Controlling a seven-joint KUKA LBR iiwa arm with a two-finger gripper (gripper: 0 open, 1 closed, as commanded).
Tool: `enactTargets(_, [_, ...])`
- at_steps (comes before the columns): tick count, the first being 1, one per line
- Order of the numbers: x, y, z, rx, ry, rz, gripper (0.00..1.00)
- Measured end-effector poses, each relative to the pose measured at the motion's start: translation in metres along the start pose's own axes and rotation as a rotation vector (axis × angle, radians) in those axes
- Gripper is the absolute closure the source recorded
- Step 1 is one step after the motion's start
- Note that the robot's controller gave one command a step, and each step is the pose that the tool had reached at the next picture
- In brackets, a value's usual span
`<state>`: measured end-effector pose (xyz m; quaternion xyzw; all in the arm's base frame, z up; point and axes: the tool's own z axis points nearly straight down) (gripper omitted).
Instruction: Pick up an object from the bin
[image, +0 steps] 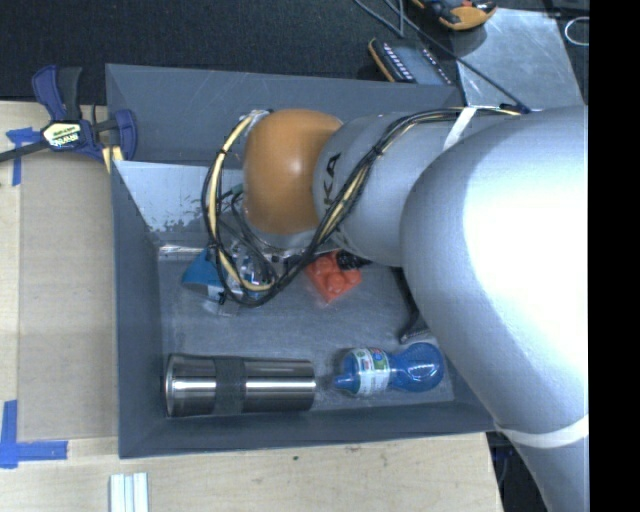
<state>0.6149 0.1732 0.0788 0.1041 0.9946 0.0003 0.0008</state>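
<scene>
Cables (225, 200) loop down around the gripper (245, 278), and with the orange cover (285, 170) right above it we cannot tell whether it is open or closed, nor whether it has anything in its grasp. We see it low over the floor of the bin (135, 330), toward the far wall.

Nearest to it is a small blue piece (203, 272), lying just beside it on its left as the camera sees it. The two look close enough to touch, but we cannot say for certain that they do.

On the gripper's other side, a little farther off, lies a crumpled red lump (333, 280), partly under the arm (480, 260). Beyond that lump, close against the arm, a thin dark bar (410, 325) shows on the floor; we cannot make out what it is.

Well apart from the gripper, toward the near wall, a steel cylinder (240, 386) with a black band round its middle lies on its side along that wall. In line with it, just beside its end, a blue bottle (392, 370) with a pale label also lies on its side. Bare floor separates these two from the blue piece and the red lump.
</scene>
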Motion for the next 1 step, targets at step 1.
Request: enactTargets(1, [0.0018, 0.0031, -0.08, 0.002, 0.004, -0.061, 1.0])
